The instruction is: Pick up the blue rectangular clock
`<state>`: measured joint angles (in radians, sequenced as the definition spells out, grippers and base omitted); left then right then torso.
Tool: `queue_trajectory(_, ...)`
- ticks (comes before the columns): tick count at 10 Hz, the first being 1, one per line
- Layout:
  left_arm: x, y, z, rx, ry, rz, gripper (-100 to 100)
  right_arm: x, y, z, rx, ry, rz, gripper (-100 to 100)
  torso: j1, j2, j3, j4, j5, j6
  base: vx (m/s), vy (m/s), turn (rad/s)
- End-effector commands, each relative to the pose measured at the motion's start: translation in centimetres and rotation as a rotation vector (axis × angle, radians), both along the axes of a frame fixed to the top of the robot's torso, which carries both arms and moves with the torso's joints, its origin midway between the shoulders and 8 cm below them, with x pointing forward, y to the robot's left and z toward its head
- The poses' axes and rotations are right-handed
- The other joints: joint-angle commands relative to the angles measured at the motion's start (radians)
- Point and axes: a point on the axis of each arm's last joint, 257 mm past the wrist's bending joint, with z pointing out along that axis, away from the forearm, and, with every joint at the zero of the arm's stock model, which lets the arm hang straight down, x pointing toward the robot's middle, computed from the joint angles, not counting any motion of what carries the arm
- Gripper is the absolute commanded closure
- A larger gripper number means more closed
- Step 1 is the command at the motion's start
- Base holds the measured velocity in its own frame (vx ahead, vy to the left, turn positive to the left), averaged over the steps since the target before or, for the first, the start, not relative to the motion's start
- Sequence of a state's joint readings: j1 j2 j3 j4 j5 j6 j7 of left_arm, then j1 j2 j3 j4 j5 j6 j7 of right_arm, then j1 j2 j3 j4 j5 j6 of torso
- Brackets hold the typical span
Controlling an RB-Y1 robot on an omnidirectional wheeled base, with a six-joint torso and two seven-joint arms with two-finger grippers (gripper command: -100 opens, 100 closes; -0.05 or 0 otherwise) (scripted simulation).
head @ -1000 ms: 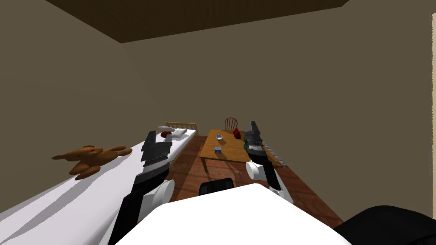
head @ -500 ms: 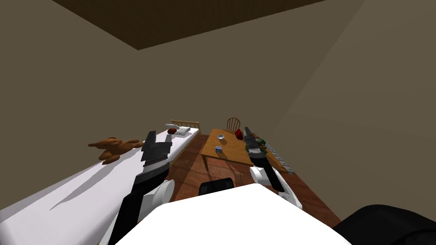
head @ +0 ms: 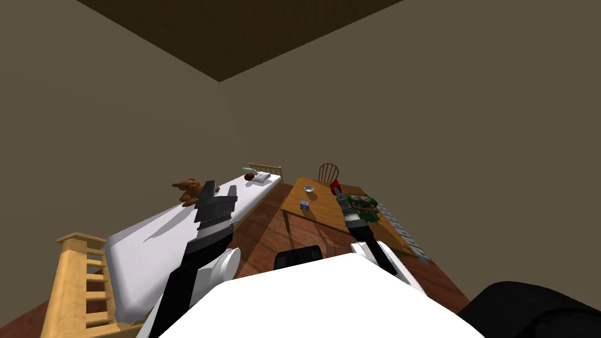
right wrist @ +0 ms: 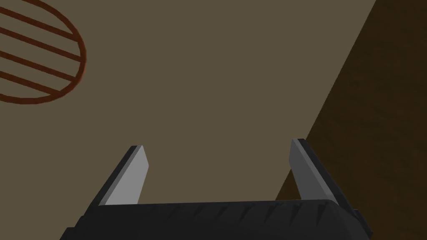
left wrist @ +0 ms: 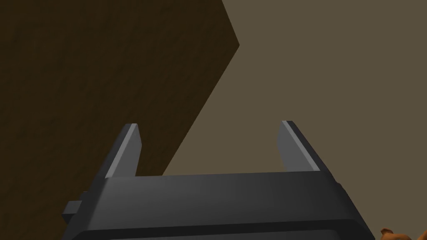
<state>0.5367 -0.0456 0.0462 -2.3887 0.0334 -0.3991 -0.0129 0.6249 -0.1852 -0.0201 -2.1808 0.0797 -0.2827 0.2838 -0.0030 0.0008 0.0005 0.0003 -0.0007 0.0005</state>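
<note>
Nothing is grasped yet: the blue clock (head: 304,205) sits near the bench (head: 320,217) edge facing the bed (head: 158,237), well apart from the left end effector (left wrist: 208,125) and right end effector (right wrist: 217,143), both spread and empty, so approach, reach and grip remain.

Left hand (left wrist: 209,124): you have a dark grey box body with a small stub at one side. It carries two thin, light grey blade fingers (left wrist: 125,152) with bevelled tips.
Right hand (right wrist: 217,143): same pattern, with a black body ridged along its upper edge.
Left forearm (head: 208,226): dark grey block with a pale ribbed band, then a black sleeve and a rounded white joint (head: 226,265).
Right forearm (head: 355,220): slimmer, with a grey ribbed collar, a black sleeve and a white cap (head: 365,249).
</note>
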Motion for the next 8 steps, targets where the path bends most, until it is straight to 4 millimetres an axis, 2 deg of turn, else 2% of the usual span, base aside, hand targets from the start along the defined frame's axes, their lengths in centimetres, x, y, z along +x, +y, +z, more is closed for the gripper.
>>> queue_trajectory(1, 0.0, 0.0, 0.0, 0.0, 0.0, 0.0, 0, -1.0, -1.0, -3.5, -0.039, 0.087, -0.023, -100, 0.0, 0.0, 0.0, 0.0, 0.0, 0.0, -0.015, -0.014, 0.203)
queue_trajectory(2, 0.0, 0.0, 0.0, 0.0, 0.0, 0.0, 0, -1.0, -1.0, -3.5, -0.039, 0.087, -0.023, -100, 0.001, 0.0, 0.0, 0.0, 0.0, -0.001, -0.01, -0.015, 0.133)
queue_trajectory(4, 0.0, 0.0, 0.0, 0.0, 0.0, 0.0, 0, -3.0, -2.6, -9.3, -0.106, 0.239, -0.059, -100, 0.001, -0.001, 0.0, 0.0, 0.0, -0.001, -0.013, -0.024, 0.354)
queue_trajectory(7, 0.0, 0.0, 0.0, 0.0, 0.0, 0.0, 0, -7.5, -4.7, -17.6, -0.206, 0.468, -0.09, -100, -0.001, -0.001, -0.001, 0.0, 0.0, -0.001, -0.007, -0.037, 0.445)
queue_trajectory(8, 0.0, 0.0, 0.0, 0.0, 0.0, 0.0, 0, -7.9, -4.9, -18.0, -0.206, 0.48, -0.093, -100, -0.001, -0.002, -0.001, 0.0, 0.0, 0.0, 0.005, -0.021, 0.167)
